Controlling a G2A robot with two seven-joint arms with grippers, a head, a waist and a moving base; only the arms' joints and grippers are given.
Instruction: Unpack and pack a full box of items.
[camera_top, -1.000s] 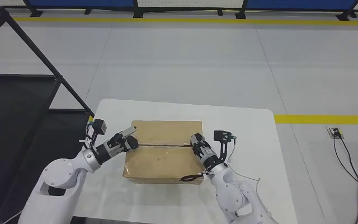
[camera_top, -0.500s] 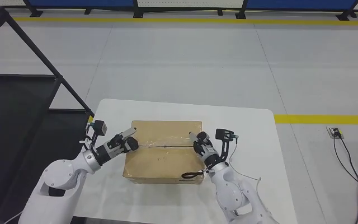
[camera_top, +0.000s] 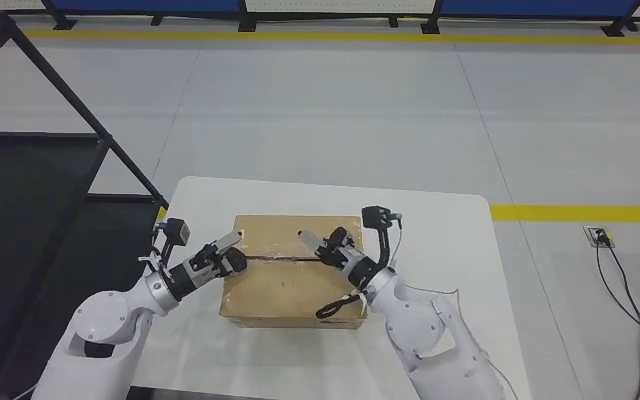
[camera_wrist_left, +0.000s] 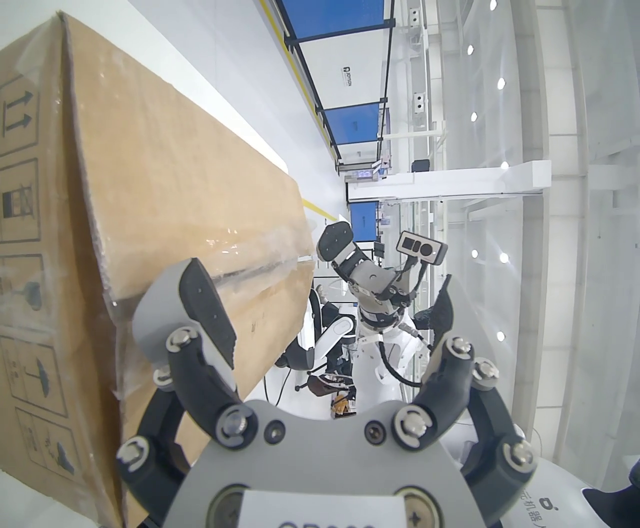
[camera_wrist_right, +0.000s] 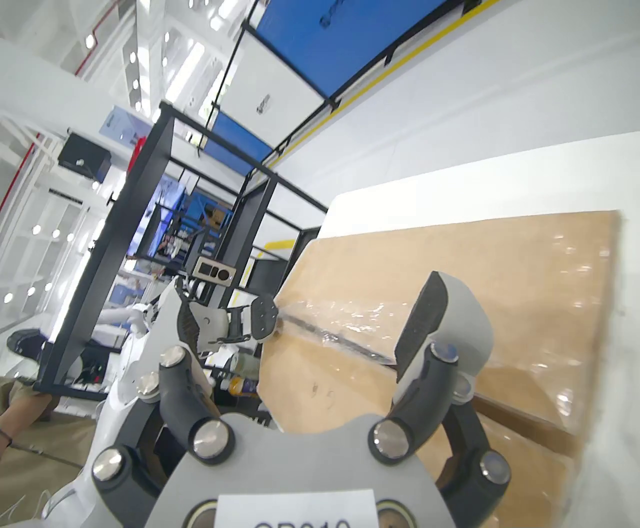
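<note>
A closed brown cardboard box (camera_top: 290, 285) stands in the middle of the white table (camera_top: 440, 215), with clear tape (camera_wrist_right: 350, 320) along its top seam. My left gripper (camera_top: 228, 255) is at the left end of that seam, open, one finger (camera_wrist_left: 205, 305) against the box's upper edge (camera_wrist_left: 150, 200). My right gripper (camera_top: 320, 243) hovers open over the top of the box (camera_wrist_right: 475, 270) near the middle of the seam, one fingertip (camera_wrist_right: 430, 320) close above the tape. The left gripper (camera_wrist_right: 260, 317) is seen across the box top from it.
A black metal frame (camera_top: 90, 130) rises off the table's left side. A black cable loop (camera_top: 338, 303) from the right arm lies on the box's near right corner. Bare table surface runs along the right (camera_top: 460, 280) and behind the box.
My right gripper has swung from the right end of the box leftward over its top, toward the middle of the seam. The left gripper has stayed at the left end.
</note>
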